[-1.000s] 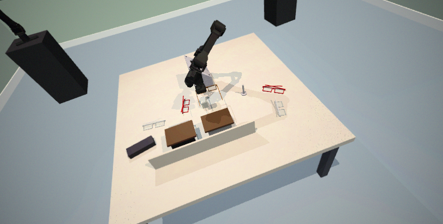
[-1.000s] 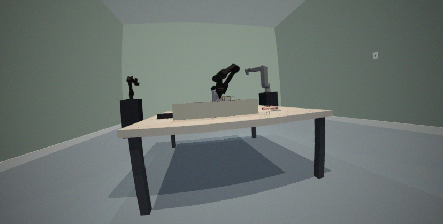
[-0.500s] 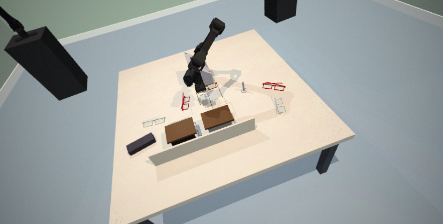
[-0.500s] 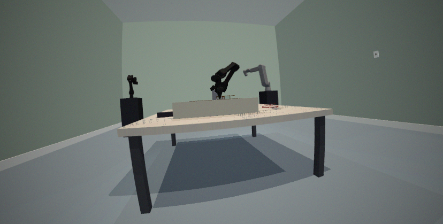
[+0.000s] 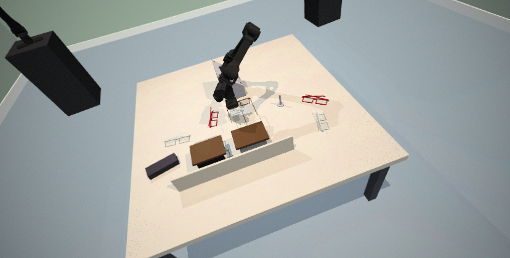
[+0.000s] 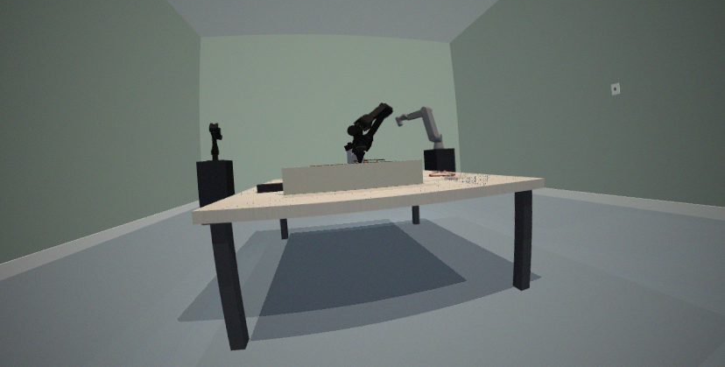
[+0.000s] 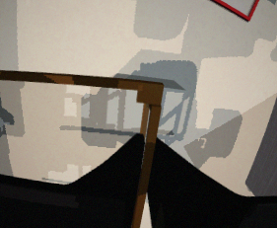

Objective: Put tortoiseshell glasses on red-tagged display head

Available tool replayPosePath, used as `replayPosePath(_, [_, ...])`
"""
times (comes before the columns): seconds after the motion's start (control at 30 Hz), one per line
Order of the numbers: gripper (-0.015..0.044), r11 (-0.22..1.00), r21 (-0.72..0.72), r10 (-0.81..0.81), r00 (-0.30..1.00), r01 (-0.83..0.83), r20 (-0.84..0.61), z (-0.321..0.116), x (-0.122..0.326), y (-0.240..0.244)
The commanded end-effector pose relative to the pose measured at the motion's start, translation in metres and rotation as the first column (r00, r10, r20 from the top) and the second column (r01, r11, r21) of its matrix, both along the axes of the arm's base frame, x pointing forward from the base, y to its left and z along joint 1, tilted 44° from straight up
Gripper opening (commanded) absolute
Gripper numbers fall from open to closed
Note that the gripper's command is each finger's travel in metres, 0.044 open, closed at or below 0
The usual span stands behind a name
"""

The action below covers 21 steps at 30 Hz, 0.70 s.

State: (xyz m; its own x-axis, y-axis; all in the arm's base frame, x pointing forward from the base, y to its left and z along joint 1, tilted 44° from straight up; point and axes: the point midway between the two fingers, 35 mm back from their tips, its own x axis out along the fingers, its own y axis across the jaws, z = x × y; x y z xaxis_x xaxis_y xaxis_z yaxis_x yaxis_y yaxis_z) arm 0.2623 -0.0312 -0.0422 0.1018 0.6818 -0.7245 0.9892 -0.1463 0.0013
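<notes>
The tortoiseshell glasses (image 5: 254, 107) (image 7: 104, 82) are held above the table with their temples open, pointing toward the brown boards in the top view. My gripper (image 5: 231, 106) (image 7: 144, 141) is shut on the front frame close to a hinge corner, which shows just beyond the fingertips in the wrist view. One temple runs from that corner to the left edge of the wrist view. The display heads and the red tag cannot be made out. Two brown boards (image 5: 207, 149) (image 5: 249, 135) stand raised off the table in front of the gripper, with dark shapes under them.
A long beige panel (image 5: 235, 165) (image 6: 352, 179) stands on the far side of the boards from my gripper. A dark block (image 5: 162, 165) lies left of them. Red glasses (image 5: 210, 117) and clear glasses lie on the left. A small pin stand (image 5: 280, 104), more red glasses and more clear glasses are on the right.
</notes>
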Motion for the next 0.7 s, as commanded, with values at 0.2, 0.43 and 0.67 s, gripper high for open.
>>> replayPosePath(0.2, [0.0000, 1.000, 0.016, -0.004, 1.000, 0.004, -0.009, -0.009, -0.002, 0.007])
replayPosePath(0.43, [0.0000, 1.000, 0.019, -0.004, 1.000, 0.004, -0.008, -0.014, -0.001, 0.011])
replayPosePath(0.67, [0.0000, 1.000, 0.019, -0.004, 1.000, 0.004, -0.008, -0.019, 0.000, 0.016])
